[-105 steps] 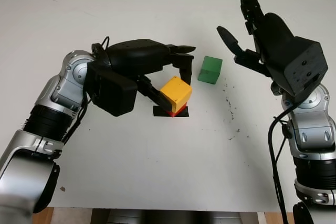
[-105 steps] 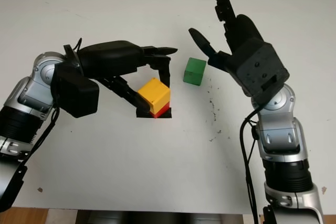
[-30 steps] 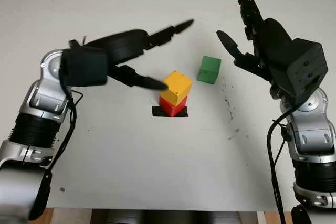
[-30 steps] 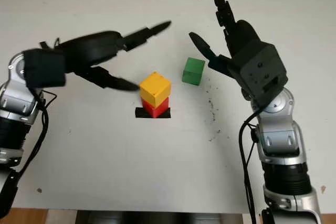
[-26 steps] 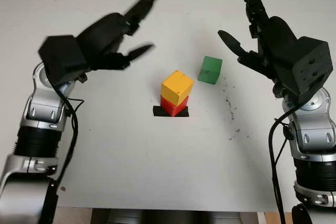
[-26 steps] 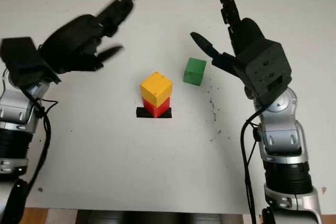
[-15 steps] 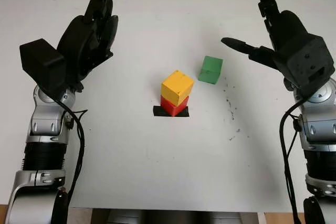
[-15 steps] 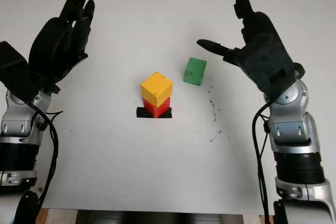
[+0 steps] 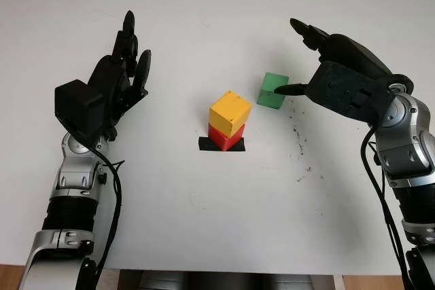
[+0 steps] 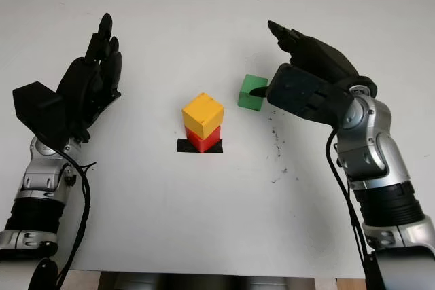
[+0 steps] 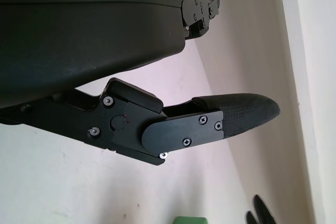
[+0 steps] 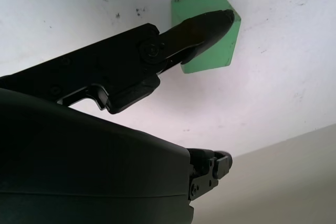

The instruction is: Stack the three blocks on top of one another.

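A yellow block (image 9: 229, 113) sits skewed on top of a red block (image 9: 223, 138), which stands on a black tape mark (image 9: 203, 145) at the table's middle. A green block (image 9: 273, 91) lies alone to the right of and a little behind the stack. My right hand (image 9: 289, 59) is open to the right of the green block, its thumb (image 12: 202, 27) pointing toward the block (image 12: 212, 56), the other fingers raised above the table. My left hand (image 9: 126, 66) is open and raised, well to the left of the stack.
The white table (image 9: 204, 222) carries dark specks (image 9: 298, 142) to the right of the stack. The left wrist view catches the green block (image 11: 190, 220) and the right hand's fingertips at its edge.
My left hand let go of the yellow block on the red one and swung away to the left. My right hand came down toward the green block.
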Controlling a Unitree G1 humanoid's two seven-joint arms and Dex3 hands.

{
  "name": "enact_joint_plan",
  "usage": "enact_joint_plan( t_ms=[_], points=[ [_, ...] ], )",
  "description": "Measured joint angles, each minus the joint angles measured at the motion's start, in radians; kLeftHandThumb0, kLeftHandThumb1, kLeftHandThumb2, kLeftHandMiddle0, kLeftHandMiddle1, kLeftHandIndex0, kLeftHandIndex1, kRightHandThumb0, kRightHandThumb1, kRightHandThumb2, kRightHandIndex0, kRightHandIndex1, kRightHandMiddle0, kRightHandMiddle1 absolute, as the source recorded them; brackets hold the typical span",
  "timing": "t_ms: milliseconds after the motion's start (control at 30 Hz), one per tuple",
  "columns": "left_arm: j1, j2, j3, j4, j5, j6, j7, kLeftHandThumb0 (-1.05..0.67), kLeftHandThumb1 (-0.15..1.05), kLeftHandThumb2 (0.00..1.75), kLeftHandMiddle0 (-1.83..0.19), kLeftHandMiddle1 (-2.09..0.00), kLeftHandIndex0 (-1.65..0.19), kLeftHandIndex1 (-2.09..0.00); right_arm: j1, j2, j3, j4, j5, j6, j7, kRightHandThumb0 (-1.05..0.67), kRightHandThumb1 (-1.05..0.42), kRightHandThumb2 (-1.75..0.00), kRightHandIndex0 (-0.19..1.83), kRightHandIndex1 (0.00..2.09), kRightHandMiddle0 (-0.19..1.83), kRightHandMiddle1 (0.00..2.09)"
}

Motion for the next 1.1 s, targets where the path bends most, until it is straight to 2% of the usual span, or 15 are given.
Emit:
enact_joint_plan(
  t_ms=[133, 567, 800, 833, 867, 933, 1100],
  points=[
    [0.002, -0.018, 0.000, -0.019, -0.006, 0.005, 0.011, -0.84, 1.05, 0.59, 0.19, -0.01, 0.19, 0.00, 0.000, 0.001, 0.033, 0.039, -0.025, -0.010, -0.003, -0.69, -0.86, -0.05, 0.22, 0.23, 0.31, 0.21],
    [0.012, -0.026, 0.000, -0.058, -0.011, 0.037, 0.020, -0.83, 1.05, 0.53, 0.19, -0.05, 0.19, -0.01, 0.000, 0.004, 0.073, 0.097, -0.047, -0.025, 0.005, -0.65, -0.84, -0.05, 0.23, 0.21, 0.37, 0.23],
    [0.013, -0.028, -0.001, -0.066, -0.009, 0.049, 0.021, -0.85, 1.05, 0.51, 0.19, -0.05, 0.19, -0.01, 0.006, 0.025, 0.089, 0.125, -0.063, -0.032, -0.039, -0.61, -0.85, -0.06, 0.28, 0.21, 0.49, 0.28],
    [0.013, -0.028, -0.001, -0.066, -0.008, 0.051, 0.021, -0.86, 1.05, 0.51, 0.19, -0.05, 0.19, -0.01, 0.009, 0.029, 0.089, 0.130, -0.063, -0.041, -0.055, -0.59, -0.86, -0.06, 0.30, 0.21, 0.49, 0.37],
    [0.013, -0.028, -0.002, -0.066, -0.007, 0.052, 0.022, -0.86, 1.05, 0.49, 0.19, -0.05, 0.19, -0.02, 0.011, 0.034, 0.088, 0.135, -0.061, -0.050, -0.068, -0.58, -0.87, -0.06, 0.32, 0.20, 0.42, 0.56],
    [0.013, -0.029, -0.003, -0.067, -0.003, 0.052, 0.027, -0.87, 1.05, 0.48, 0.18, -0.05, 0.19, -0.02, 0.013, 0.045, 0.088, 0.145, -0.054, -0.062, -0.086, -0.56, -0.87, -0.05, 0.35, 0.21, 0.38, 0.73],
    [0.022, -0.028, -0.007, -0.080, 0.014, 0.057, 0.032, -0.83, 1.05, 0.45, 0.19, -0.04, 0.19, 0.00, 0.013, 0.060, 0.086, 0.172, -0.045, -0.085, -0.125, -0.49, -0.90, -0.06, 0.39, 0.24, 0.41, 0.93]
  ],
)
